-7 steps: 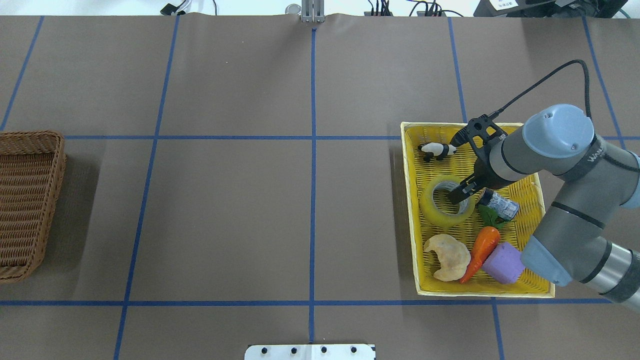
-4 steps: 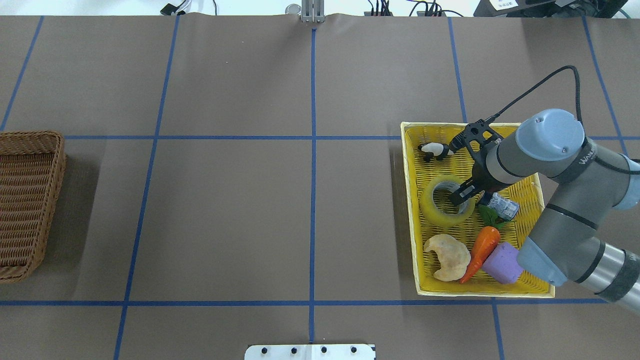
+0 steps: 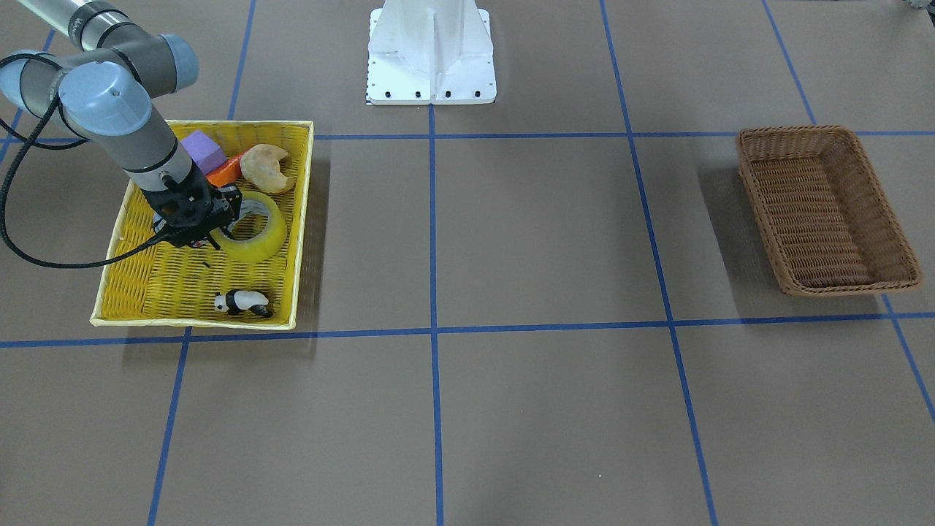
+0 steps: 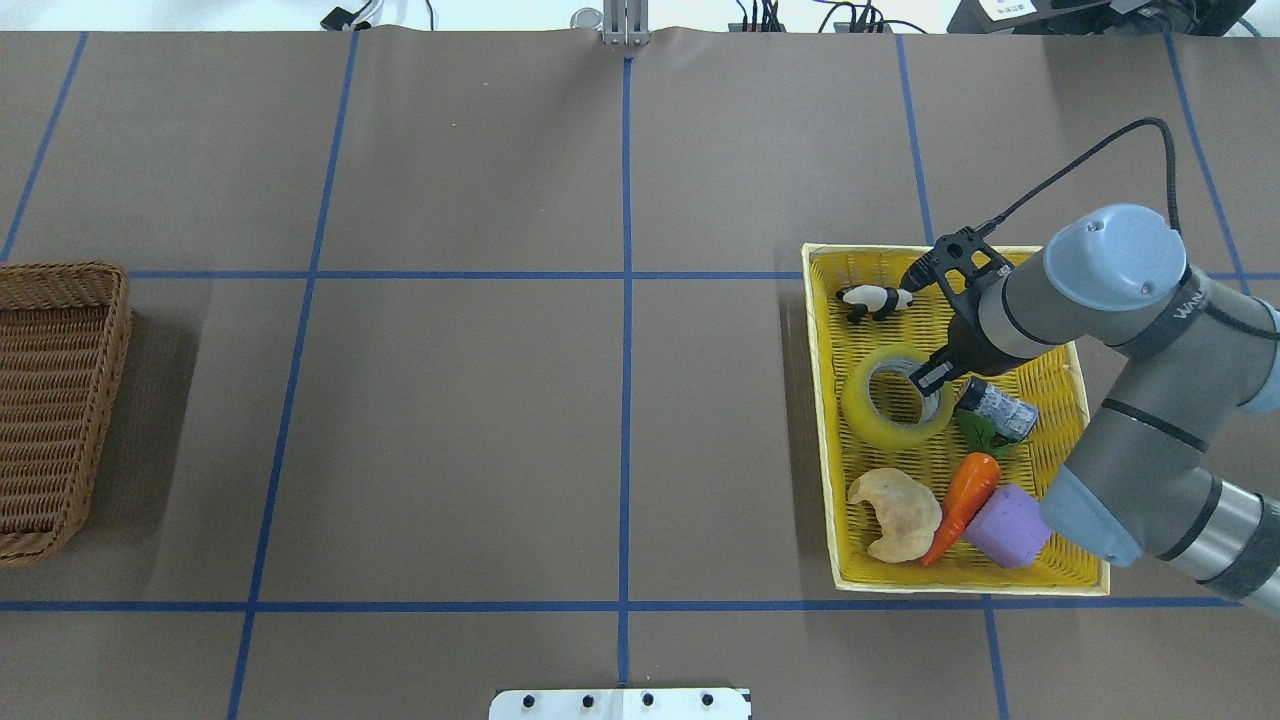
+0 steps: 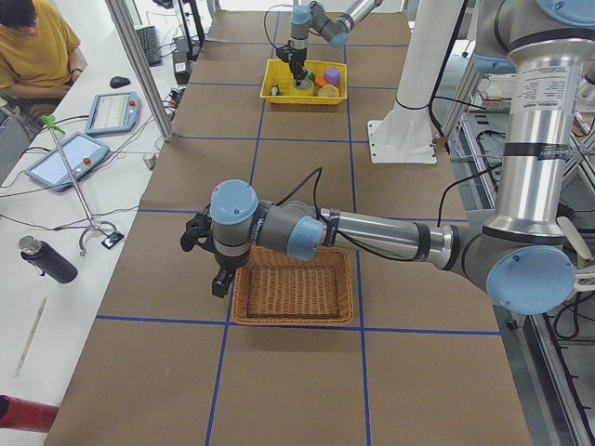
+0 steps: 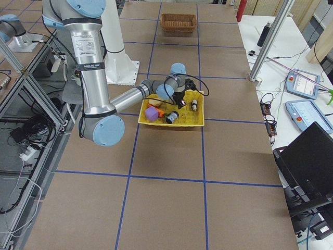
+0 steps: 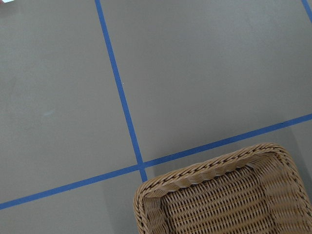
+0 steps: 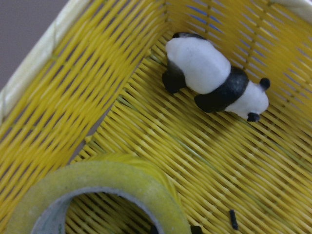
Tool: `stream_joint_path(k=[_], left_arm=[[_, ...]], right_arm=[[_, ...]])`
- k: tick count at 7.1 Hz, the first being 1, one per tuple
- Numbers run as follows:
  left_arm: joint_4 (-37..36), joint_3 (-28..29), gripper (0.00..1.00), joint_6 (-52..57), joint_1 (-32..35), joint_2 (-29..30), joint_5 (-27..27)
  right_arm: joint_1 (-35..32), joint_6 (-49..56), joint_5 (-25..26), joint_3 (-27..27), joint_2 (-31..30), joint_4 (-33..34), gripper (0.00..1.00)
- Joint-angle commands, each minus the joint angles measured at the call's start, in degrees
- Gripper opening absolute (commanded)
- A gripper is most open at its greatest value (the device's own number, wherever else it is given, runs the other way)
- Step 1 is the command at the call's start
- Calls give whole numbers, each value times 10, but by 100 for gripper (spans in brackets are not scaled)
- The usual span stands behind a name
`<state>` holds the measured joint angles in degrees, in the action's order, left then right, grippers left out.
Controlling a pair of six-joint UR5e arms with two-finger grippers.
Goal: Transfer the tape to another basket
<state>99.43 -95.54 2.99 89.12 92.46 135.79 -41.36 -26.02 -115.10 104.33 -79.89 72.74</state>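
Brown table [image 4: 460,430], blue grid lines [image 4: 626,350], wicker basket [image 4: 65,270], metal posts [image 5: 138,65] alongside

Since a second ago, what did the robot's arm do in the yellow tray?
The right pincer dipped, closed on the wall of the tape and rose slightly; the tape barely shifted. The panda, carrot and brown basket stayed put.

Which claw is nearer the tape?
Right. The right claw is at the rim of the tape; the left claw hangs by the wicker basket, far across the table.
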Motion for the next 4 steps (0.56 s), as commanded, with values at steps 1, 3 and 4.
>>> stream_joint_path(k=[1, 3, 4], left_arm=[[0, 1, 99, 0, 0, 0, 0], [0, 0, 99, 3, 0, -1, 0], [1, -1, 99, 3, 0, 0, 2]], right_arm=[[-31, 1, -2, 37, 1, 4, 0], [-69, -3, -3, 52, 20, 4, 0], [-77, -8, -4, 50, 40, 5, 0]])
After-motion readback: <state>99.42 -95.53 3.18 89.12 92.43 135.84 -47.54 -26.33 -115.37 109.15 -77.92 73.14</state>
